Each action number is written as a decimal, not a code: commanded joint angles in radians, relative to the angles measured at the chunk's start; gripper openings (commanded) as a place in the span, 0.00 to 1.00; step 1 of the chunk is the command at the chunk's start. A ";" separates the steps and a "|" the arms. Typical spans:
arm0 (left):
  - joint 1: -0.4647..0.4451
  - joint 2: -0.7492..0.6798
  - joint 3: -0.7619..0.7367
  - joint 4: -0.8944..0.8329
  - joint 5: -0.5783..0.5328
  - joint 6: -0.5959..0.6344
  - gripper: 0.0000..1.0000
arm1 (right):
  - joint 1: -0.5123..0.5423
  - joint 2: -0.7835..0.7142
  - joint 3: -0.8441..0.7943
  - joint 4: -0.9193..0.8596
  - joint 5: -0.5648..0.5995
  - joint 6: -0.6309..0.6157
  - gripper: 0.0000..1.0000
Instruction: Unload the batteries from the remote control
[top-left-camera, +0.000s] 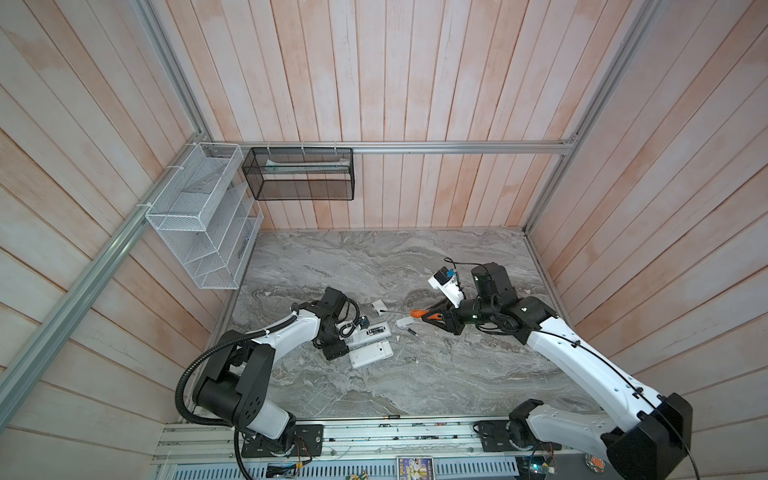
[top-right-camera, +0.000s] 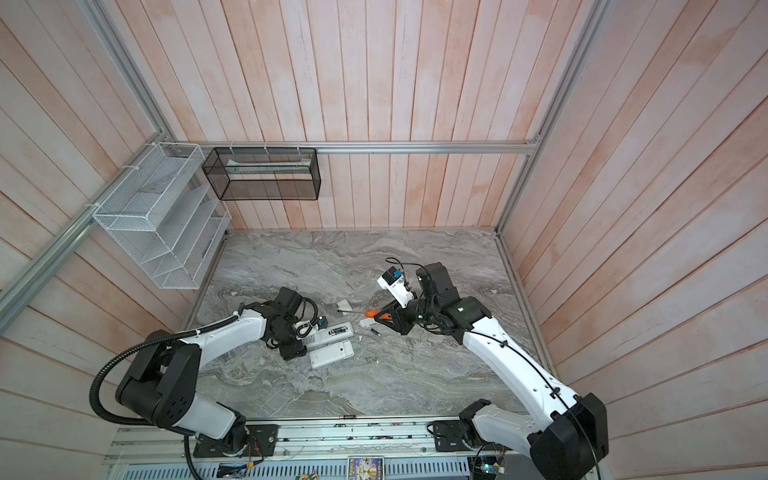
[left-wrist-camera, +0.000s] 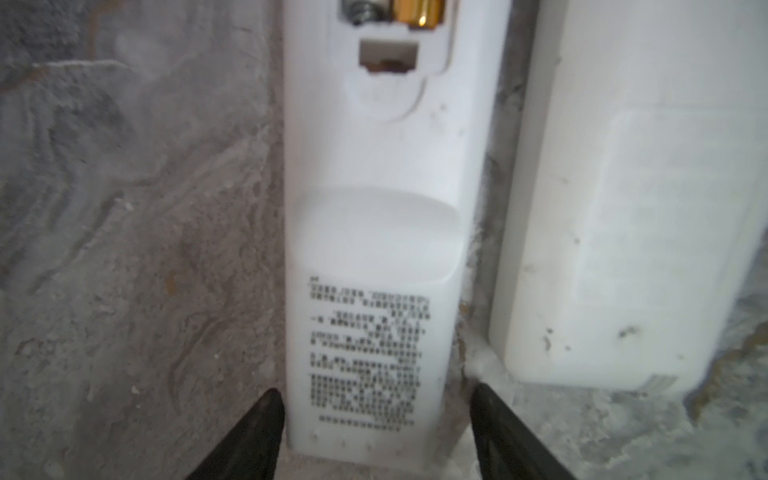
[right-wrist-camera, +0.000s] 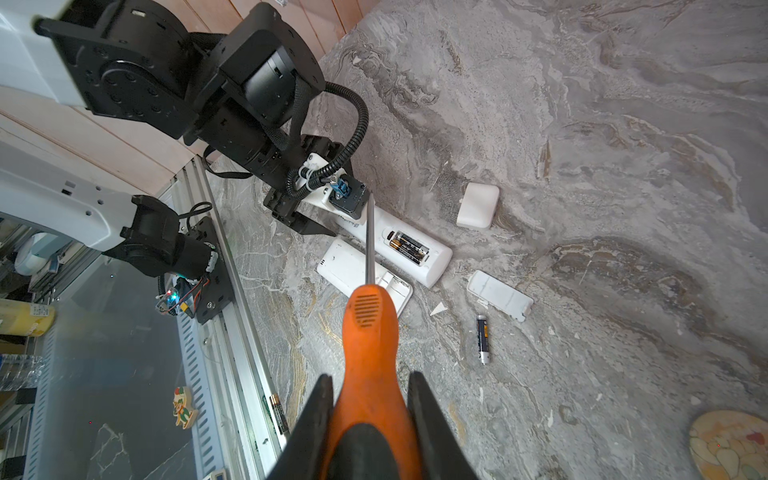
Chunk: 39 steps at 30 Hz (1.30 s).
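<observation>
Nearest, the left gripper (left-wrist-camera: 376, 415) stands part open astride the slim remote (left-wrist-camera: 374, 166), likely to steady it. Two batteries (right-wrist-camera: 409, 248) lie uncovered inside; in a top view a third battery (top-left-camera: 411, 332) lies loose at its three o'clock. Farther, the right gripper (right-wrist-camera: 370, 378) clamps the screwdriver (right-wrist-camera: 368, 316), poised for prying.
</observation>
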 joint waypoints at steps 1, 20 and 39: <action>-0.005 0.060 0.006 0.017 0.013 0.022 0.68 | -0.003 -0.017 -0.008 0.012 -0.006 0.002 0.00; -0.050 0.075 0.034 0.043 0.007 -0.002 0.22 | -0.055 -0.001 0.033 -0.025 0.050 0.056 0.00; -0.292 -0.185 -0.056 0.065 -0.072 0.035 0.13 | -0.136 0.072 0.134 -0.239 0.064 0.127 0.00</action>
